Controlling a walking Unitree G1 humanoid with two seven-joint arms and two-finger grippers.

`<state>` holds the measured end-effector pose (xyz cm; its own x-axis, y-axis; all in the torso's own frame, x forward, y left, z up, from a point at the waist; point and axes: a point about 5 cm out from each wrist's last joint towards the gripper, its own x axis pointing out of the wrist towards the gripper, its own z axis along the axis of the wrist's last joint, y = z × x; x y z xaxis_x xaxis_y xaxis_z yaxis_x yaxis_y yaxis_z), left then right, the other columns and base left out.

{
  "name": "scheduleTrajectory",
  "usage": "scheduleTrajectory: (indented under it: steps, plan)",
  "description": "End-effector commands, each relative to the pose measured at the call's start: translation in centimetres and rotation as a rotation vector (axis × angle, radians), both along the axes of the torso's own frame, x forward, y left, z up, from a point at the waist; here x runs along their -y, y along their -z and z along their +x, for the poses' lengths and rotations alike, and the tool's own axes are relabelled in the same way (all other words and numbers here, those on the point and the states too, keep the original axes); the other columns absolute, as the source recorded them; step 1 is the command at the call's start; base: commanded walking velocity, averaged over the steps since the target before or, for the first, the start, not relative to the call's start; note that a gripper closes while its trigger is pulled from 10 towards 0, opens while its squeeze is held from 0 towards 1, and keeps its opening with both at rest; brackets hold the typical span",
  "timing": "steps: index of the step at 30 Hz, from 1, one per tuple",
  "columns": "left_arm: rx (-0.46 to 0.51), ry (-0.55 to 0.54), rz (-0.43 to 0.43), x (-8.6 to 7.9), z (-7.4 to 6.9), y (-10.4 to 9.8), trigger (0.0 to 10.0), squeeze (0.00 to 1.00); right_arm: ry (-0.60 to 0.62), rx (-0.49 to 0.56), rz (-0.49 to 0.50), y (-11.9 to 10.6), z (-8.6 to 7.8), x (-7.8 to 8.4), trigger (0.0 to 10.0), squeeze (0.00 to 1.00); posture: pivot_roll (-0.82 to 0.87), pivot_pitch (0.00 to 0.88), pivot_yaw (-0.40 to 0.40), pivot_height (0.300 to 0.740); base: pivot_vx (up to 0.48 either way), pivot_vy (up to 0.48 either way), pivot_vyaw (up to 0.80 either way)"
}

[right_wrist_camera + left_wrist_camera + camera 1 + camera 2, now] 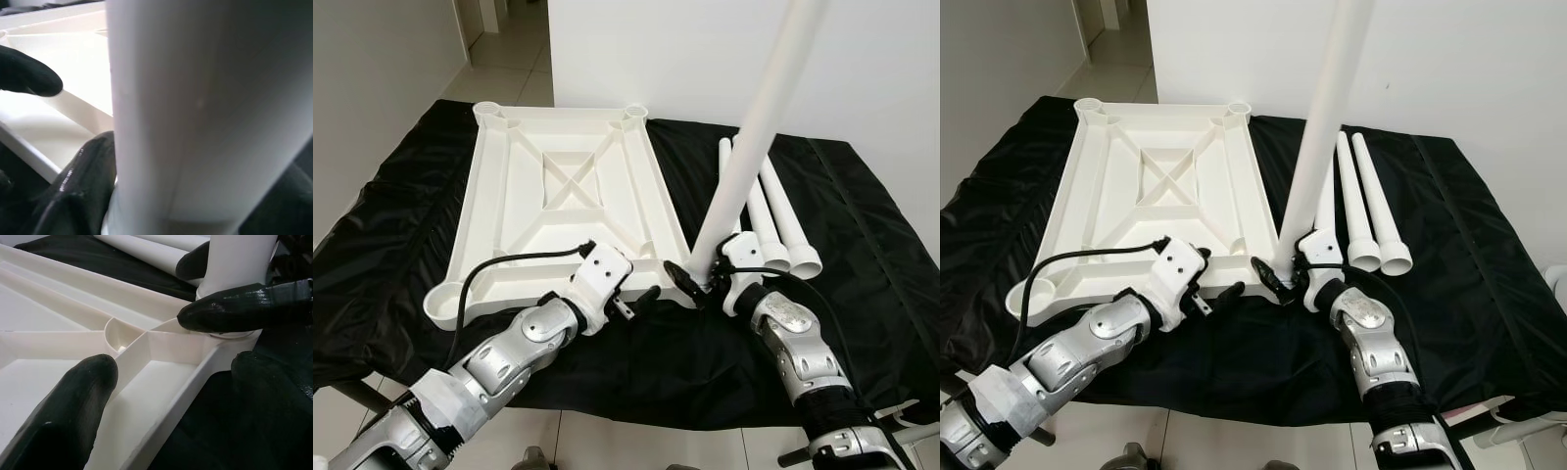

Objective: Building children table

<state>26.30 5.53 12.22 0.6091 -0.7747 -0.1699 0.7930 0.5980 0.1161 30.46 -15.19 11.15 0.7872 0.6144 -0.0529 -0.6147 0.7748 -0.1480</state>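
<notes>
Legs number four that we can count: three smooth white tapered tubes (1368, 211) lying side by side on the black cloth (1489, 284), one leg (744, 162) upright at the ribbed tabletop's (563, 196) near corner, clamped by our right gripper (693, 279). Our left gripper (641, 302), fingers apart, straddles that rim.

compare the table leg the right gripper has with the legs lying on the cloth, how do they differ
The held leg stands nearly upright, leaning slightly; the loose legs lie flat on the black cloth.
The held leg's base sits at the near right corner socket of the upturned tabletop; the loose legs lie apart from it, to its right.
The right gripper clasps the held leg near its base; nothing touches the loose legs.
All are plain white tapered tubes.
</notes>
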Motion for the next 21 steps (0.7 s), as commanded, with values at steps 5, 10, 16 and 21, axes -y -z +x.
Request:
scheduleTrajectory:
  steps: [5, 10, 16, 21]
  plan:
    - [-0.101, 0.485, 0.004, 0.9, -2.5, 0.2, 10.0, 0.0, -0.006, -0.019, -0.013, 0.3, 0.2, 0.4, 0.0, 0.0, 0.03, 0.0, -0.055, 0.74, 0.0, 0.0, 0.0]
    - [-0.101, 0.466, -0.002, 0.9, -2.2, 0.0, 10.0, 0.0, 0.031, -0.037, 0.005, 0.8, 0.0, 0.9, 0.0, 0.0, 0.03, 0.0, -0.056, 0.74, 0.0, 0.0, 0.0]
    - [-0.1, 0.455, -0.016, 0.9, -1.9, -0.5, 10.0, 0.0, 0.149, -0.063, 0.066, 1.4, -0.1, 0.9, 10.0, 0.0, 0.03, 0.0, -0.055, 0.74, 0.0, 0.0, 0.0]
    - [-0.101, 0.446, -0.02, 0.8, -1.8, -0.5, 10.0, 0.0, 0.305, -0.062, 0.102, 1.5, 0.0, 0.5, 10.0, 0.0, 0.03, 0.0, -0.059, 0.74, 0.0, 0.0, 0.0]
